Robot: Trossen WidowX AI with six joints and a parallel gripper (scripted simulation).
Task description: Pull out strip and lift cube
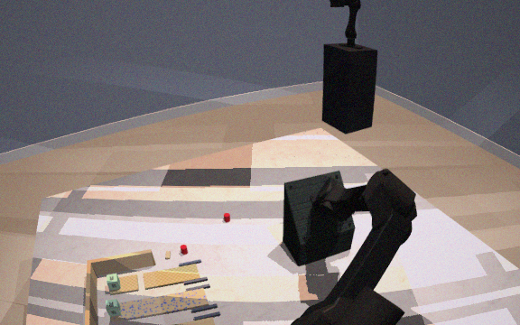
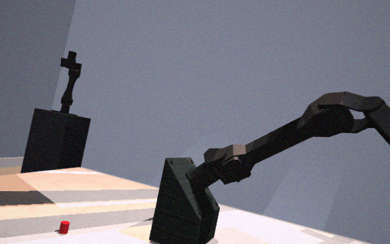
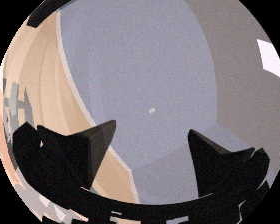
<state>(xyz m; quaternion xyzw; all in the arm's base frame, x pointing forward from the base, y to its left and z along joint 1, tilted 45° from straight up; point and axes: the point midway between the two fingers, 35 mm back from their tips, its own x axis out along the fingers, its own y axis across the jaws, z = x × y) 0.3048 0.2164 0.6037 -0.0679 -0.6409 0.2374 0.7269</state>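
Observation:
In the top view, two pale green cubes with dark marks stand at the left ends of two strips. The upper plain strip is in two pieces with a gap; its cube is on the short left piece. The blue-speckled strip below shows no gap and has the other cube at its left end. A third strip is mostly cut off by the frame's bottom edge. The marks are too small to read. My gripper is open and empty, far from the strips, in line with the dark wedge block in the top and exterior views.
A wooden wall bends around the strips' back and left. Dark rails flank their right ends. Two red cylinders and a small wooden piece stand behind. The dark wedge block stands near my arm.

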